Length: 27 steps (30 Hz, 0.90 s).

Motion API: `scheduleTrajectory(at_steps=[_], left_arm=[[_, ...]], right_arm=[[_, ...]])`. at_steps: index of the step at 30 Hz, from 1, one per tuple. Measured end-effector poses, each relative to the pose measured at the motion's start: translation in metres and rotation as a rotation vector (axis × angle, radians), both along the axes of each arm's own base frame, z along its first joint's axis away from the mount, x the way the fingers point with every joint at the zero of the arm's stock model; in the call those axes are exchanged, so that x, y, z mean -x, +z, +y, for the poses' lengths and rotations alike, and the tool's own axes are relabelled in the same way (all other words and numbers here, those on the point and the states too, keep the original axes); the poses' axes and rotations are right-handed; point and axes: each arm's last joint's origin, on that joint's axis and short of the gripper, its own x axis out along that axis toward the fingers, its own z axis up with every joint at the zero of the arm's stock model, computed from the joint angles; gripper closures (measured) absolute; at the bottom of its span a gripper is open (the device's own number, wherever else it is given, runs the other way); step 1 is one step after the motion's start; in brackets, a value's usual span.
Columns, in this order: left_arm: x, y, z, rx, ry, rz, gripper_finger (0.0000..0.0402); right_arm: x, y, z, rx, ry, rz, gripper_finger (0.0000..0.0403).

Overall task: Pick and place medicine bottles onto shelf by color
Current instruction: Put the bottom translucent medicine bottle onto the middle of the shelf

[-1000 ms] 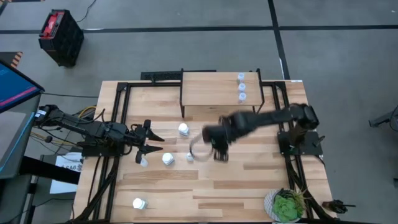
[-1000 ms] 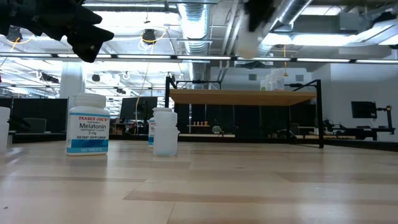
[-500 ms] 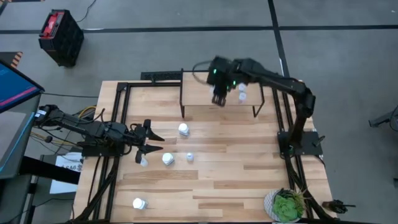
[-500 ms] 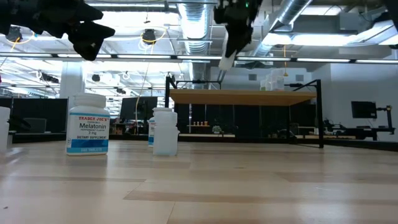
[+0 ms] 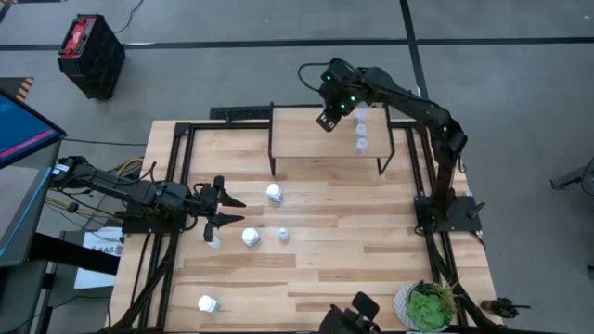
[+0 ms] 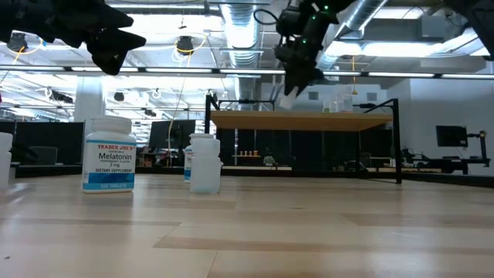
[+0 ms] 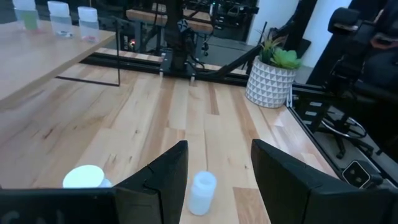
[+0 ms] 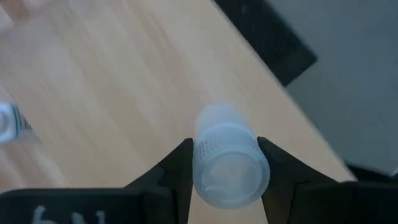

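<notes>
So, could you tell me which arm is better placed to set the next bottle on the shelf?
Right. The right gripper grips a small translucent bottle above the shelf, near the row of bottles. The left gripper is open, high over the table.

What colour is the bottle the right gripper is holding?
Pale bluish-translucent bottle, clamped in the right gripper above the shelf; right wrist view shows it best.

Off my table's front right corner I see a green potted plant (image 5: pixel 428 307) in a white patterned pot, which also shows in my left wrist view (image 7: pixel 272 73). On the grey floor beyond the back left corner stands a black crate with a red top (image 5: pixel 90 55). At the left edge sits a dark monitor (image 5: pixel 19 125), with loose cables (image 5: pixel 130 171) trailing near it.
</notes>
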Motion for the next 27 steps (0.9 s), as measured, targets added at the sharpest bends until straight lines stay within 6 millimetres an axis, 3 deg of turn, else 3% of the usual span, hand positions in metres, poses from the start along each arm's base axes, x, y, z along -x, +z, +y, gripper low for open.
scheduleTrajectory(at_steps=[8,21,27], left_arm=[[0.000,0.000,0.000,-0.013,-0.005,-0.001,0.0237],[0.000,0.000,0.000,-0.013,-0.006,0.002,0.0237],[0.000,0.000,0.000,-0.014,-0.006,0.003,0.0237]], right_arm=[[0.000,-0.005,0.004,-0.034,0.023,0.041,0.0256],[-0.010,-0.012,0.021,0.005,0.275,0.148,0.0251],[-0.010,-0.013,0.027,-0.015,0.293,0.181,0.0243]])
